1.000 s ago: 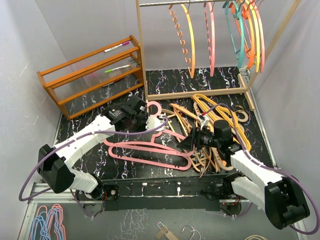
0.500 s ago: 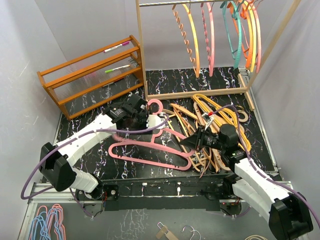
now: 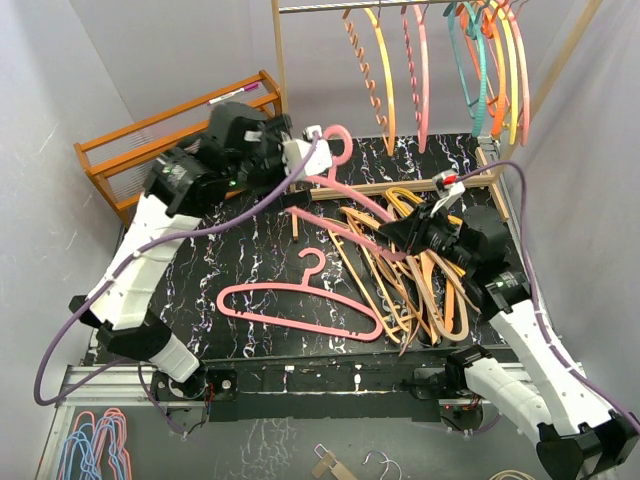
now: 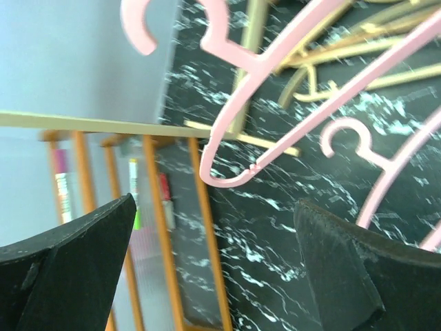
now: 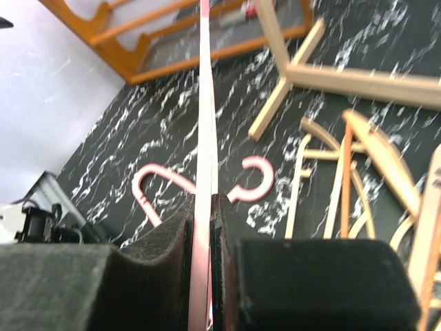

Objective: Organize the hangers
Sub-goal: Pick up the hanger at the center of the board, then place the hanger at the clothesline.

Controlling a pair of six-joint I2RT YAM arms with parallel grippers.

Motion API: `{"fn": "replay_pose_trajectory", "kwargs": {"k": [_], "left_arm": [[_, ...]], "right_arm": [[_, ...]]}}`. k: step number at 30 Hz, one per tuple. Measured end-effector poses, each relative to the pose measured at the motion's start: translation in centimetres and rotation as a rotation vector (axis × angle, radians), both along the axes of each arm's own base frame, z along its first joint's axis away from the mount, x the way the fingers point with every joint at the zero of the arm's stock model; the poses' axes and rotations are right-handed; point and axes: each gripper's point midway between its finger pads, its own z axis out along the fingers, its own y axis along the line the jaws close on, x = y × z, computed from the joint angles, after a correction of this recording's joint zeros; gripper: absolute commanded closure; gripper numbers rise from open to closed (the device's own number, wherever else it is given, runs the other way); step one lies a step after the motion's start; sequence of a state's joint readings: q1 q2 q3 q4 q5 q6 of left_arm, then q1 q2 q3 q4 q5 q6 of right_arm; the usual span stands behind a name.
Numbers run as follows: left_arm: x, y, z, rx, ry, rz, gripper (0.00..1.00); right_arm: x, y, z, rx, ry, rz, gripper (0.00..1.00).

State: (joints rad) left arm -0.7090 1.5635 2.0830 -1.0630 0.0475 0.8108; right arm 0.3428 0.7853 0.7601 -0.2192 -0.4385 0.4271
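Top: right gripper (image 3: 392, 236) clamps the low end of a pink hanger (image 3: 350, 199). The hanger is off the table, hook up beside the left gripper (image 3: 300, 158), below the rail (image 3: 330, 6). A second pink hanger (image 3: 318, 285) lies flat, with a tan/orange pile (image 3: 430, 285) near the right arm.
Left wrist: jaws wide open, hanger ahead of the fingers (image 4: 76, 255), untouched.
Right wrist: jaws shut on the bar (image 5: 205, 103).
Suggest closing the left at the neck before the right releases. Keep the hook upright, clear of the frame post (image 3: 280, 60).

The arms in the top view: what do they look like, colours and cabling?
Left arm and right arm match: white link shells, black joints and bases, a purple cable looping along each. Fingers are black.
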Motion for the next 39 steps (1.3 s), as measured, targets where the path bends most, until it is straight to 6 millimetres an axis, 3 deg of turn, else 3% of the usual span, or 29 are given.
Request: {"fn": "replay_pose_trajectory", "kwargs": {"k": [2, 4, 7, 10, 12, 14, 20, 23, 30, 39], "left_arm": [[0.2, 0.6, 3.7, -0.062, -0.076, 0.046, 0.03], [0.8, 1.7, 6.8, -0.118, -0.148, 0.111, 0.03], [2.9, 5.3, 11.0, -0.211, -0.256, 0.28, 0.03], [5.0, 10.0, 13.4, -0.26, -0.332, 0.468, 0.03], [5.9, 12.1, 13.8, -0.268, -0.352, 0.556, 0.03], [6.3, 12.8, 13.6, -0.27, -0.349, 0.593, 0.03], [7.3, 12.8, 12.6, -0.266, -0.323, 0.617, 0.03], [7.7, 13.3, 12.4, -0.268, -0.316, 0.634, 0.03], [8.0, 14.6, 12.3, -0.276, -0.311, 0.671, 0.03], [8.0, 14.5, 12.2, -0.283, -0.305, 0.663, 0.03]], "right_arm": [[0.3, -0.6, 3.0, -0.028, -0.08, -0.019, 0.92], [0.3, -1.0, 4.7, -0.058, -0.129, -0.029, 0.92], [0.0, -1.5, 5.4, -0.104, -0.152, -0.031, 0.92], [-0.2, -2.3, 5.7, -0.154, -0.154, -0.05, 0.92], [-0.1, -3.0, 6.5, -0.182, -0.17, -0.082, 0.92], [0.4, -3.9, 8.7, -0.204, -0.219, -0.133, 0.92], [2.0, -6.1, 17.2, -0.219, -0.423, -0.281, 0.92], [2.8, -6.3, 19.5, -0.211, -0.486, -0.312, 0.92], [5.7, -5.8, 22.1, -0.205, -0.548, -0.35, 0.92], [9.5, -5.1, 22.8, -0.196, -0.558, -0.39, 0.92]]}}
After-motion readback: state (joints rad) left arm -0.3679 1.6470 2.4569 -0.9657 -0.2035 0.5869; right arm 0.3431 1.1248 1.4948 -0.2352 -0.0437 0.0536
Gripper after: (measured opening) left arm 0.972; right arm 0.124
